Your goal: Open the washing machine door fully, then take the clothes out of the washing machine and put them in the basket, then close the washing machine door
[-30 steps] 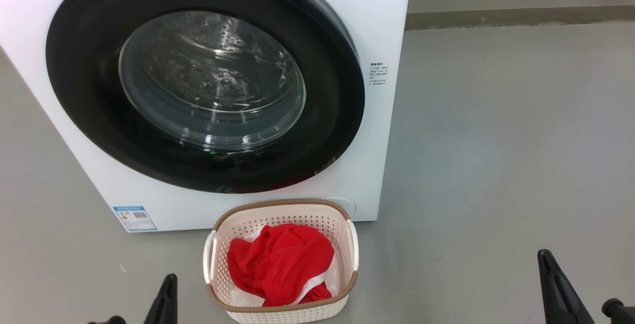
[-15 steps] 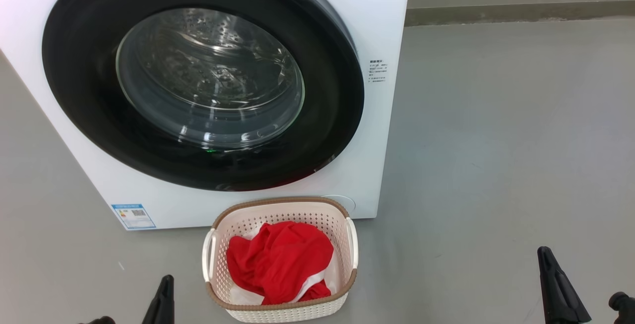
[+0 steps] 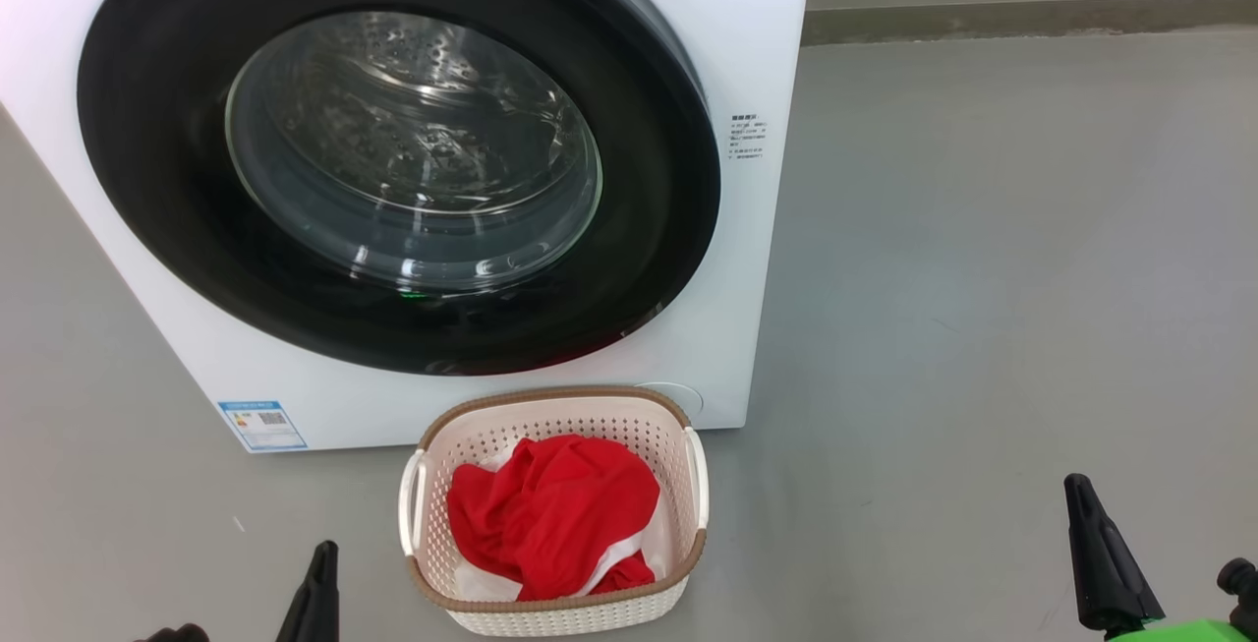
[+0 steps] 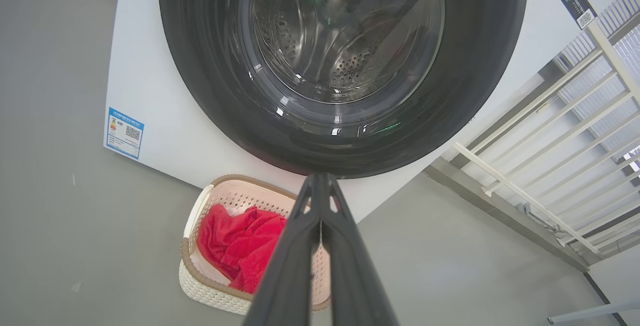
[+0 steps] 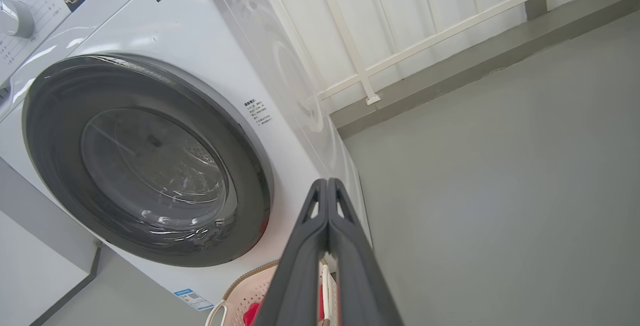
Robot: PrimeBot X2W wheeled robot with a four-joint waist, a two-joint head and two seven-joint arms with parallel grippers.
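Note:
The white washing machine (image 3: 747, 23) fills the upper left of the head view, and its round black-rimmed door (image 3: 157, 180) lies flat against the front, with the steel drum visible through the glass. On the floor just in front stands the cream basket (image 3: 560, 404), holding the red clothes (image 3: 550, 514) with white parts. My left gripper (image 3: 319, 573) is shut at the bottom left, a little left of the basket. Far to the basket's right, my right gripper (image 3: 1081, 524) is shut too. Both wrist views show their fingers (image 4: 320, 201) (image 5: 327, 201) pressed together with nothing between them.
Grey floor (image 3: 983, 278) spreads to the right of the machine. A low grey kerb (image 3: 1032, 18) runs along the back, with a white railing (image 4: 550, 166) beyond it. A small blue label (image 3: 260, 424) sits on the machine's lower left front.
The head view has shifted a little: the machine and basket sit slightly higher and both grippers too. A green part now shows at the bottom right. Nothing was taken or released.

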